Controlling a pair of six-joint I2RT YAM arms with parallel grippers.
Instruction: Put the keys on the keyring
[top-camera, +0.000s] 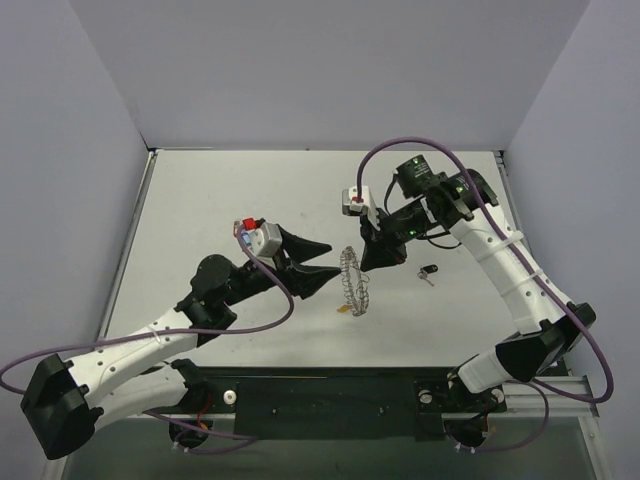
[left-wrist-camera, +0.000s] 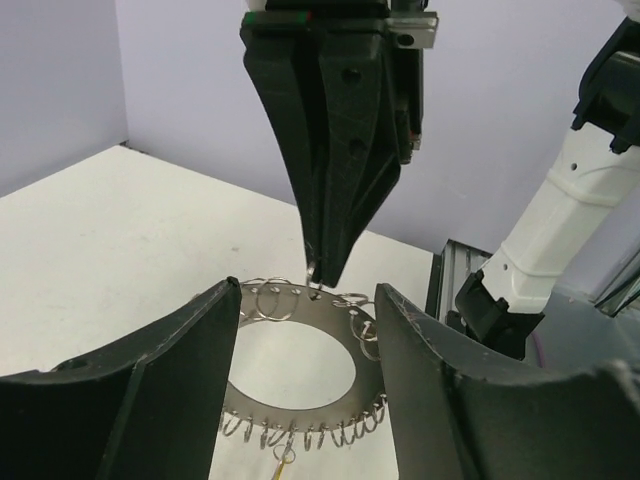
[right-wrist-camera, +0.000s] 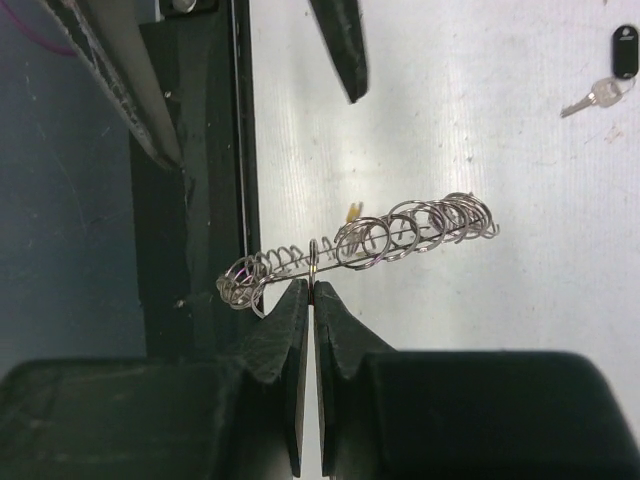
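Right claw (right-wrist-camera: 312, 285) pinches the keyring (right-wrist-camera: 400, 235) by its rim; left claw (left-wrist-camera: 305, 300) stands wide beside it; black-tagged key (top-camera: 430, 271) lies on the bench (top-camera: 220, 200).

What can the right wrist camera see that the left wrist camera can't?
Only the right wrist view shows the black-tagged key. Only the left wrist view shows the white right arm. Both show the keyring pinched in the shut right hand.
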